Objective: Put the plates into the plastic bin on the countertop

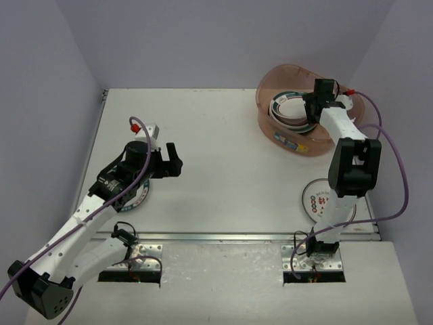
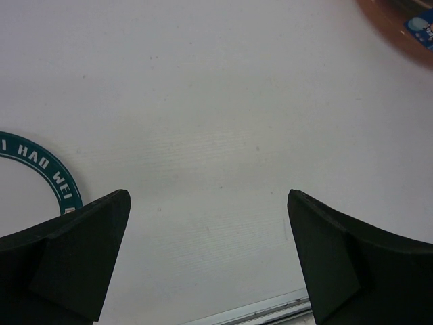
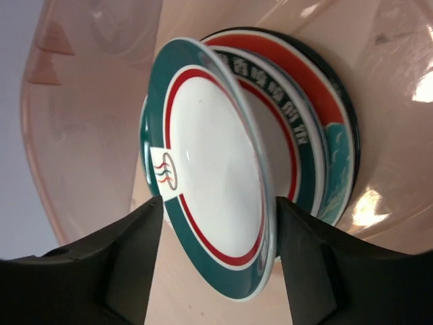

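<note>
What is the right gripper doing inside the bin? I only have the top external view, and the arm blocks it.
Observer: In the right wrist view the right gripper stands open. A teal-and-red rimmed plate shows between its fingers, inside the plastic bin.
Operator: Is that plate lying flat with the others?
Observer: No. It sits tilted against the stack of plates behind it, not flush with them.
Operator: And the left side?
Observer: The left gripper is open over bare countertop. A teal-rimmed lettered plate lies at the left edge of that view, beside one finger and not between them.
</note>
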